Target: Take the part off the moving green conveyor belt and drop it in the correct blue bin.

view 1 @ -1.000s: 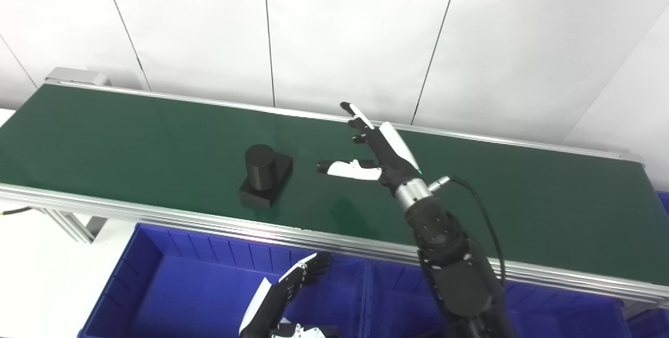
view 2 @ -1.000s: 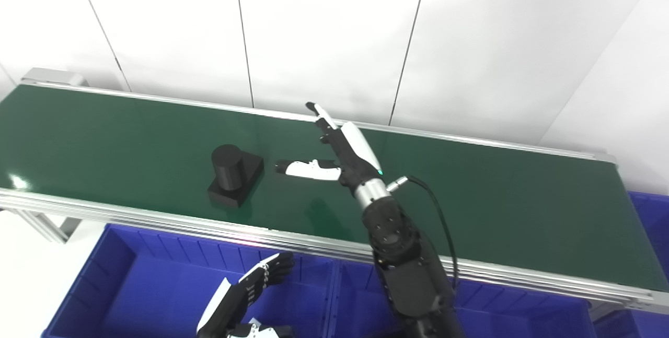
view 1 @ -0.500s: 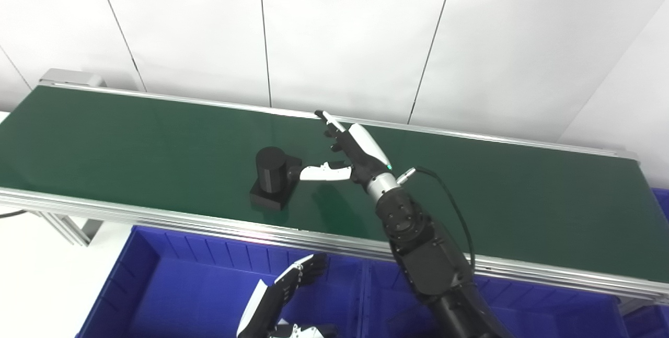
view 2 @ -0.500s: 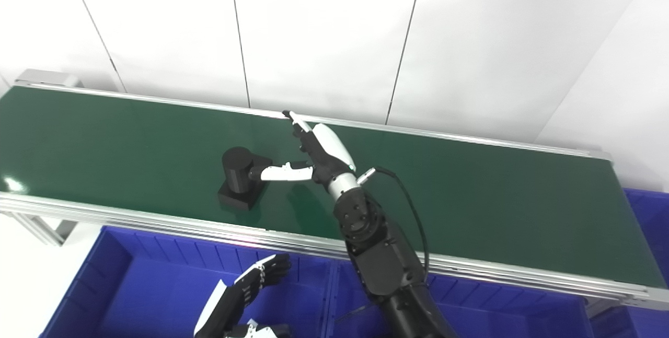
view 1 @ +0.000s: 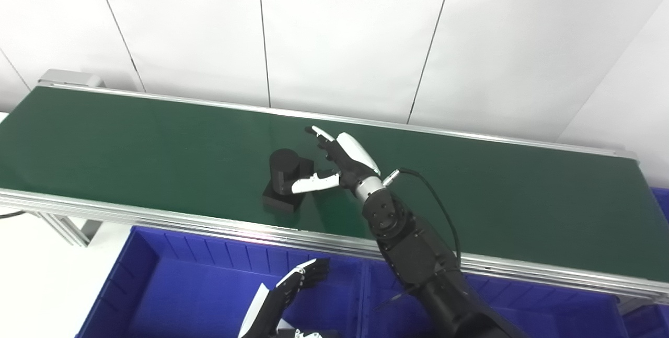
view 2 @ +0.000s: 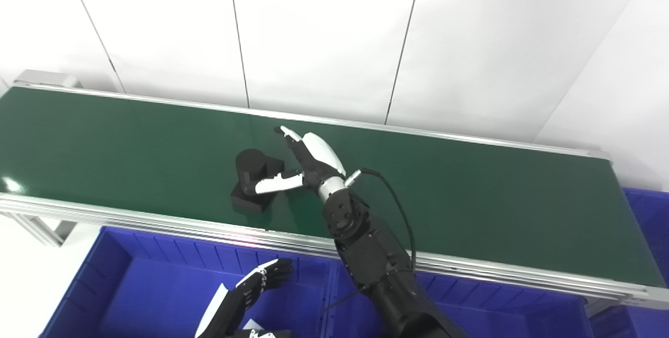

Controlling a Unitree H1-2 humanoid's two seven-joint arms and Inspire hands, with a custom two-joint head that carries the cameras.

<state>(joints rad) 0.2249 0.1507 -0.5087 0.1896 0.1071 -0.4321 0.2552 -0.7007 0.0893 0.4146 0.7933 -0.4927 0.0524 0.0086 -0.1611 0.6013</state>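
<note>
Right hand (view 1: pixel 338 163), fingers spread, brackets the black part (view 1: pixel 285 181); close evenly around its cylinder, tracking the belt (view 1: pixel 130 139).

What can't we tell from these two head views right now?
- Right hand on the black part: thumb lies across the cylinder, but firm contact is unclear in either view.
- Left hand: palm cut off by the bottom edge, both views.
- Blue bins: floors partly hidden by the arms and edge.
- Conveyor belt: motion not visible.
</note>
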